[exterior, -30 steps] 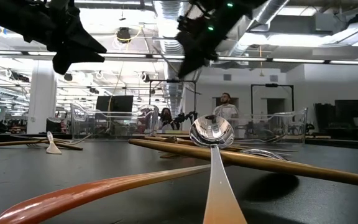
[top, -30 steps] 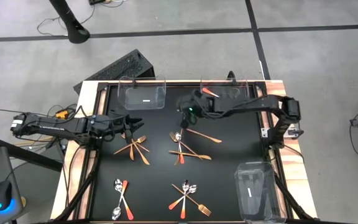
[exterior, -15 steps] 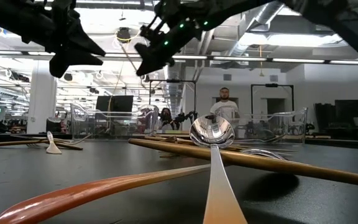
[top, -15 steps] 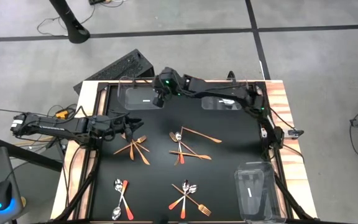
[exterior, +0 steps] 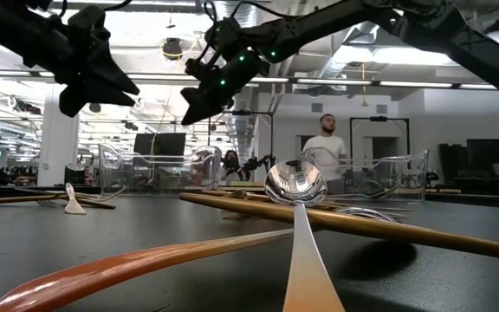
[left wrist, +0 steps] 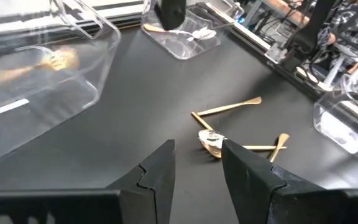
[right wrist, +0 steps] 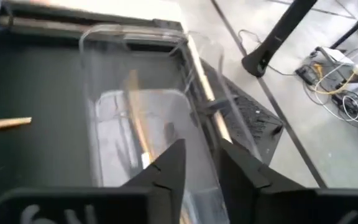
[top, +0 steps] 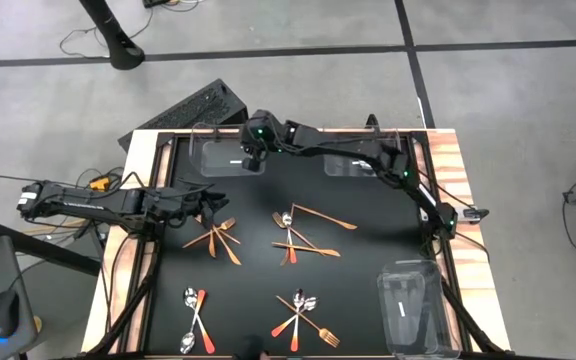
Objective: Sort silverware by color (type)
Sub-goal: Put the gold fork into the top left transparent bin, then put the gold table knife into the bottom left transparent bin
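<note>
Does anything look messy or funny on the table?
Yes: the silverware lies in crossed, tangled piles rather than sorted. The right gripper hangs over the far-left bin, where a gold stick lies.

A lab: open ceiling ducts (exterior: pixel 232 22), monitors (exterior: pixel 158 143), floor cables (top: pixel 88 38), a person (exterior: pixel 323 143) standing behind.

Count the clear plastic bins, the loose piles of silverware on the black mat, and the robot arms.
Clear bins: 3
Silverware piles: 4
Robot arms: 2
Total: 9
</note>
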